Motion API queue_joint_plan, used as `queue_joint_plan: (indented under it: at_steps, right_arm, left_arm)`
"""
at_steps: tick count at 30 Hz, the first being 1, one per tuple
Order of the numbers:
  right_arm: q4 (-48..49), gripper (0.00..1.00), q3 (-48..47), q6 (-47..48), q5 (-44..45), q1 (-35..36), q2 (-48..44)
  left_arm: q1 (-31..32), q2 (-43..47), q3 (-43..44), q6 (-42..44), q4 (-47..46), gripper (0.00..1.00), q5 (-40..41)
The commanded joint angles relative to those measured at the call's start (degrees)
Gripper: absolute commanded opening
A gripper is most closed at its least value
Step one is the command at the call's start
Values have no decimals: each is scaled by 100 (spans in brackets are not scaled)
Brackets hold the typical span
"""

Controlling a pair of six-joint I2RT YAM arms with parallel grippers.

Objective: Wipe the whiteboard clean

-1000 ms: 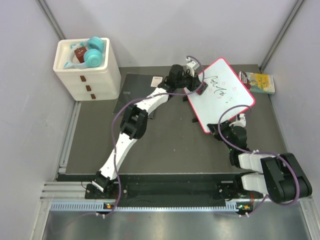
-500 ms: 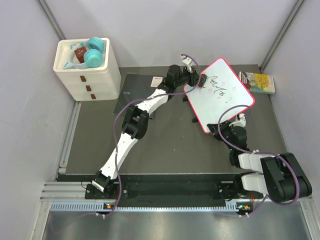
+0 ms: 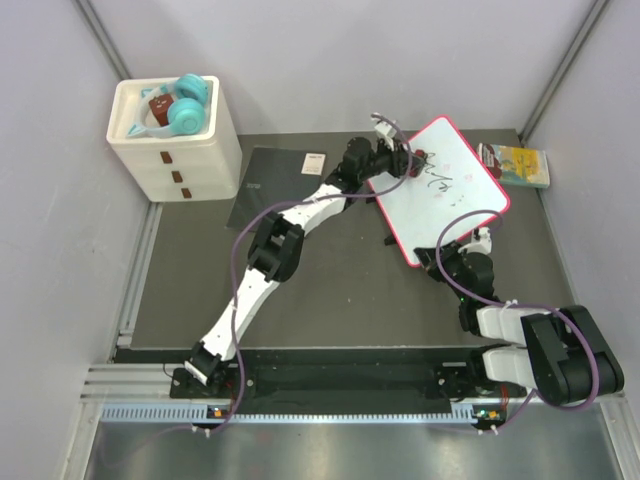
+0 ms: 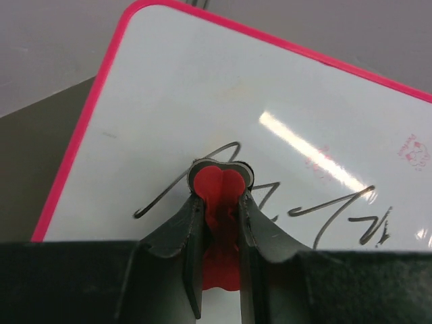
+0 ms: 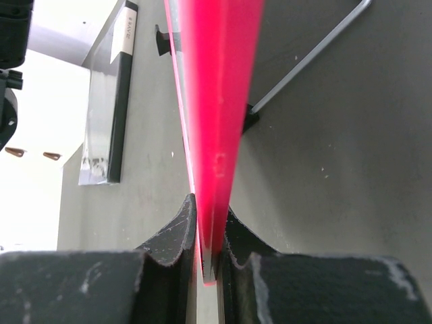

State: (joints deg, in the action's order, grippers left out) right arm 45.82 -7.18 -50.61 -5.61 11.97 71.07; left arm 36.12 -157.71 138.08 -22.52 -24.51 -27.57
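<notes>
The whiteboard (image 3: 455, 195), white with a pink-red frame, is held tilted at the right of the mat, with dark scribbles (image 3: 438, 175) near its far end. My left gripper (image 3: 412, 160) is shut on a small red eraser (image 4: 217, 183) and presses it on the board (image 4: 202, 88) at the left end of the scribbles (image 4: 331, 206). My right gripper (image 3: 463, 243) is shut on the board's near edge. In the right wrist view its jaws (image 5: 210, 226) clamp the pink frame (image 5: 216, 101) edge-on.
A white drawer box (image 3: 175, 140) with teal headphones (image 3: 190, 105) on top stands at the far left. A flat black notebook (image 3: 272, 185) lies on the dark mat, also in the right wrist view (image 5: 108, 121). A yellow-green book (image 3: 522, 166) lies at the far right.
My left gripper with the eraser has moved from the board's left edge up and to the right onto the white surface by the scribbles. The right arm and the board have not moved.
</notes>
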Motion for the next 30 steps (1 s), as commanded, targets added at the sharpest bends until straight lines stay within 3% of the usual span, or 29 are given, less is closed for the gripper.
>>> queue_joint_plan:
  at_steps: [1, 5, 9, 15, 17, 19, 22, 26, 30]
  right_arm:
    - [-1348, 0, 191, 500, -353, 166, 223]
    - [-1330, 0, 199, 508, -353, 166, 223]
    - [-1313, 0, 191, 508, -362, 166, 223]
    - [-1304, 0, 199, 526, -397, 166, 250]
    - [-1313, 0, 191, 535, -406, 166, 250]
    - [-1313, 0, 182, 543, -406, 166, 258]
    - [-1295, 0, 173, 543, -415, 166, 276]
    - [-1295, 0, 182, 543, -424, 166, 294]
    - [-1313, 0, 164, 552, -397, 210, 294]
  left_arm:
    - [-465, 82, -404, -340, 605, 0, 279]
    - [-536, 302, -826, -306, 771, 0, -142]
    - [-282, 390, -923, -112, 983, 0, -1168]
    - [237, 671, -1039, 222, 763, 0, -1268]
    - [439, 557, -442, 580, 1087, 0, -1417]
    - [728, 408, 285, 1534, 2210, 0, -1654]
    - [1010, 556, 177, 2154, 2732, 0, -2092]
    - [1204, 698, -132, 1682, 2188, 0, -2891]
    - [1362, 759, -115, 1453, 1898, 0, -2860]
